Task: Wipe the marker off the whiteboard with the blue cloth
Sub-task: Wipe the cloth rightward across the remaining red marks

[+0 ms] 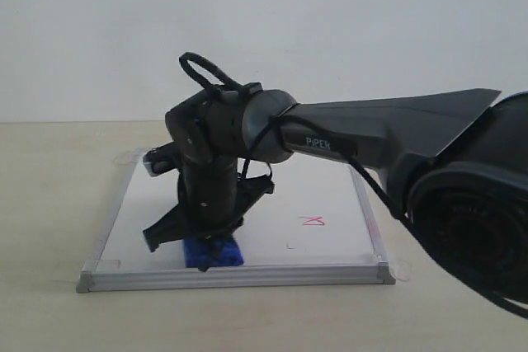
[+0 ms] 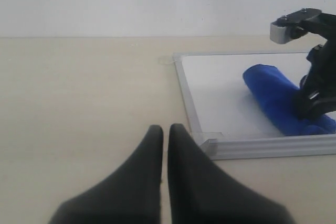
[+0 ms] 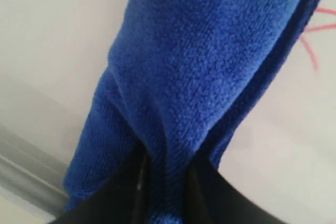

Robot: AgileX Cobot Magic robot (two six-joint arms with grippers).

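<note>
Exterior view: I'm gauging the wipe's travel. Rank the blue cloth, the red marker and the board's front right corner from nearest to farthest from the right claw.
1. The blue cloth: pinched in the right claw, at the front edge of the board.
2. The red marker: right of the claw, mid-board.
3. The front right corner: farthest right, past the marker.

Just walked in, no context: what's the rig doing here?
The right claw is clamped on the blue cloth, which sits on the whiteboard by one long edge. The red marker is unwiped, off to the cloth's side. The left claw is shut, empty, parked off the board's corner.
</note>
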